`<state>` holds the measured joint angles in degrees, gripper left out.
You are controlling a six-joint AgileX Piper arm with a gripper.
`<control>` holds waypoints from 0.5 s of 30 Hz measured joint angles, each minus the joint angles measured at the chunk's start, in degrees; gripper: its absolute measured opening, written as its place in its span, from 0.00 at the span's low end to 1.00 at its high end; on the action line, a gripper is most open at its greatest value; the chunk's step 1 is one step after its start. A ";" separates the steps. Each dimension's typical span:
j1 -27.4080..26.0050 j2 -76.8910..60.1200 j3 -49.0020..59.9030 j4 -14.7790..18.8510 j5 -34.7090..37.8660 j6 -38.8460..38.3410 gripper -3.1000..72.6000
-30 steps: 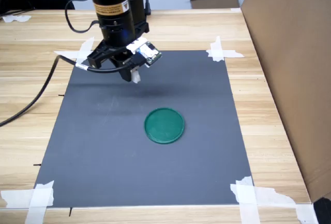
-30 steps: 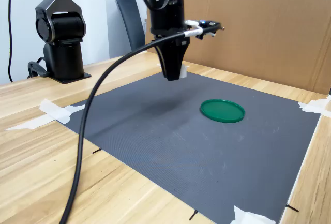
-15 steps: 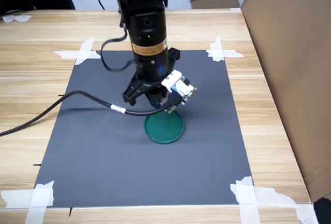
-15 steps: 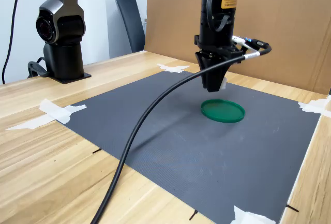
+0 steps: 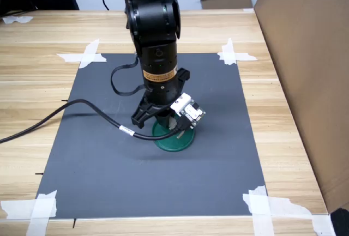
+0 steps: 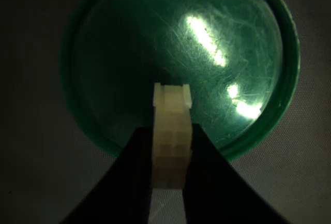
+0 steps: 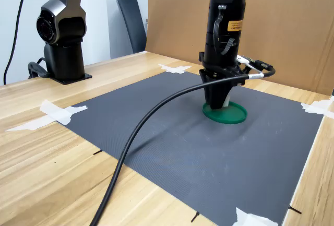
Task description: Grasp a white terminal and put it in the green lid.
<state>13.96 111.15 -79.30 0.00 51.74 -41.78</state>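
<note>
1 white terminal [image 6: 171,131], 1 green lid [image 6: 129,38].

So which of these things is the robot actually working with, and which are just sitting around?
Part of the job:
- white terminal, pinched in the gripper
- green lid, right beneath it

Just there:
- dark mat
- white tape strips at its corners
- wooden table
- cardboard panel
- black cable
</note>
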 joint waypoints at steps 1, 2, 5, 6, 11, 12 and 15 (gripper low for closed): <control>0.00 0.00 0.00 0.00 0.00 0.00 0.21; 0.00 0.00 0.00 0.00 0.00 0.05 0.21; 0.00 0.00 0.00 0.00 0.00 0.14 0.35; 0.00 0.00 0.00 0.00 -0.05 0.14 0.38; 0.00 0.00 0.00 -0.33 -0.60 1.53 0.66; 0.00 0.00 0.00 -0.33 -0.74 2.20 0.69; 0.00 -1.00 0.00 -0.38 -1.32 2.89 0.72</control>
<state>13.96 110.15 -79.30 -0.38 50.42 -38.89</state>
